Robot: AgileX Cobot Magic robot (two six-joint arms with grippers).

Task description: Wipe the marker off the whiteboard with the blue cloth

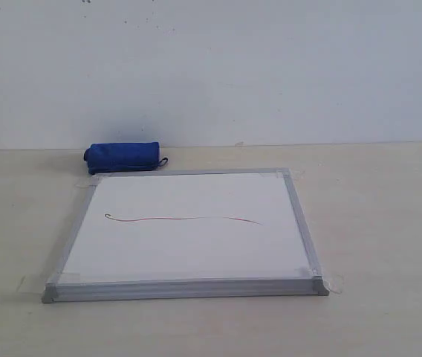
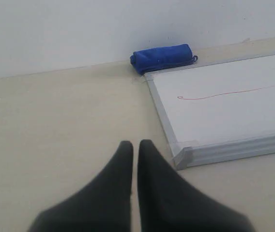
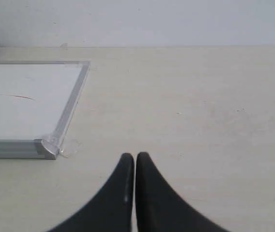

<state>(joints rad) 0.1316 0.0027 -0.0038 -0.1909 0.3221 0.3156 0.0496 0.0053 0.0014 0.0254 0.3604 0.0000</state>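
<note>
- Blue cloth, rolled, just behind far left corner of whiteboard.
- Dark red marker line, unwiped, across board.
- Left gripper, right gripper: fingers closed together, empty, above table.

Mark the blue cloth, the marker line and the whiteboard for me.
blue cloth [image 1: 123,157], exterior view, middle of the bundle.
marker line [image 1: 185,219], exterior view, middle of the stroke.
whiteboard [image 1: 189,288], exterior view, near frame rail.
</note>
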